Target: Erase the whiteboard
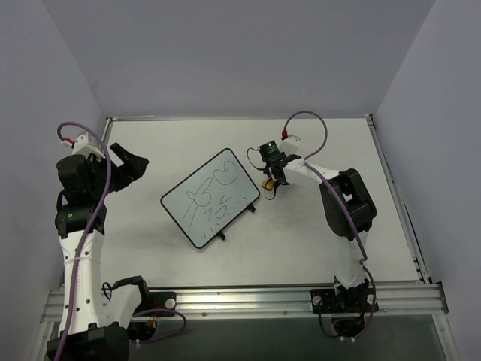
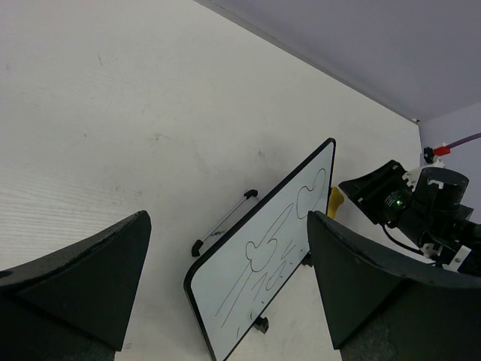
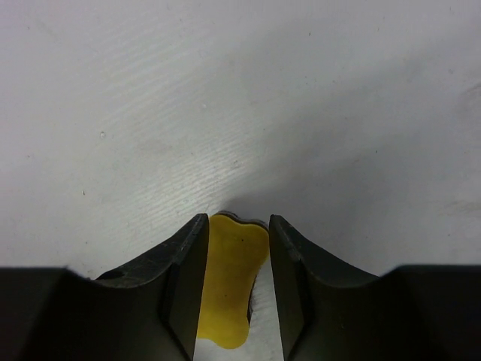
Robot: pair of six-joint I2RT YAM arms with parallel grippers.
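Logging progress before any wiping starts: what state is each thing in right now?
whiteboard: marker scribbles across it, unerased.
yellow eraser: on the table, not yet gripped.
right gripper: part open at the yellow eraser.
left gripper: wide open, empty.

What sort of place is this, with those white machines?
Likely a robotics lab test cell: a white-and-black left arm and right arm bolted to a metal rail, a white table boxed in by plain grey walls, and a small black-framed scribbled whiteboard.
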